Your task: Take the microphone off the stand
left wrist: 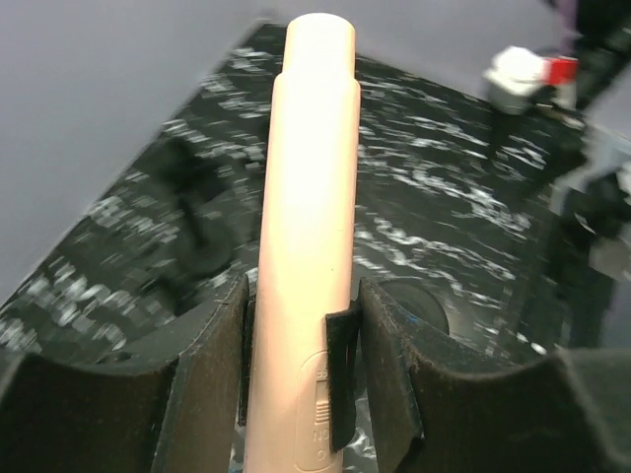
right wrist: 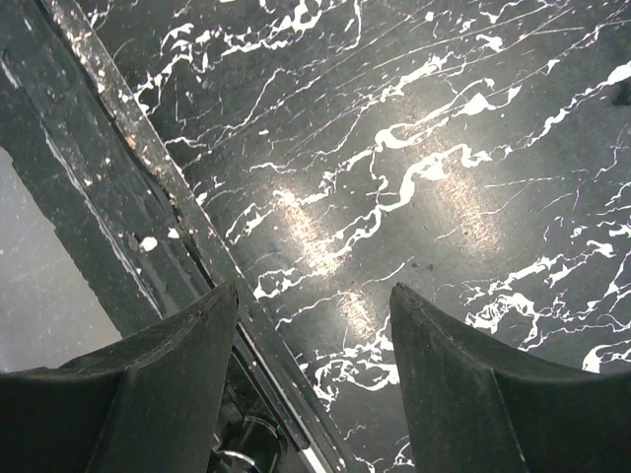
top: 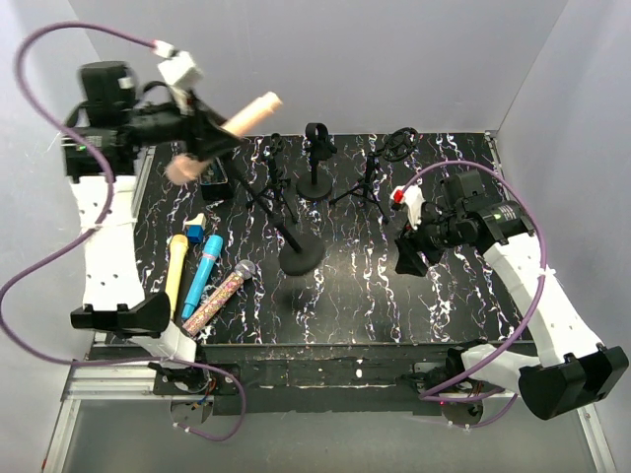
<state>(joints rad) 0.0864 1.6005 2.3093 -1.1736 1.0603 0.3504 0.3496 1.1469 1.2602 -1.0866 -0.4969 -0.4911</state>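
One black marbled table [top: 394,296] fills my overhead view, with both arms reaching in from its near edge.

Left arm: raised over the far left corner. The left gripper [top: 205,144] is clamped across the body of a peach microphone [top: 248,114], one finger on each side as seen from the wrist camera. That microphone is held off the table, tilted, with its round head toward the near left and its tail toward the far right. I cannot tell whether it touches the top of the stand.

Right arm: low over the right side of the table. The right gripper [top: 409,258] has its jaws spread with nothing between them.

Tall stand [top: 301,258]: its round base hangs in the air over mid-table and its pole leans toward the far left, ending just below the left gripper.

Far row: a short round-based stand [top: 315,185], a tripod [top: 369,187] to its right, and another tripod [top: 277,177] to its left.

Near left, lying side by side: yellow microphone [top: 175,276], blue microphone [top: 203,274], glittery microphone [top: 219,296]. A small blue block [top: 195,234] sits just beyond them.
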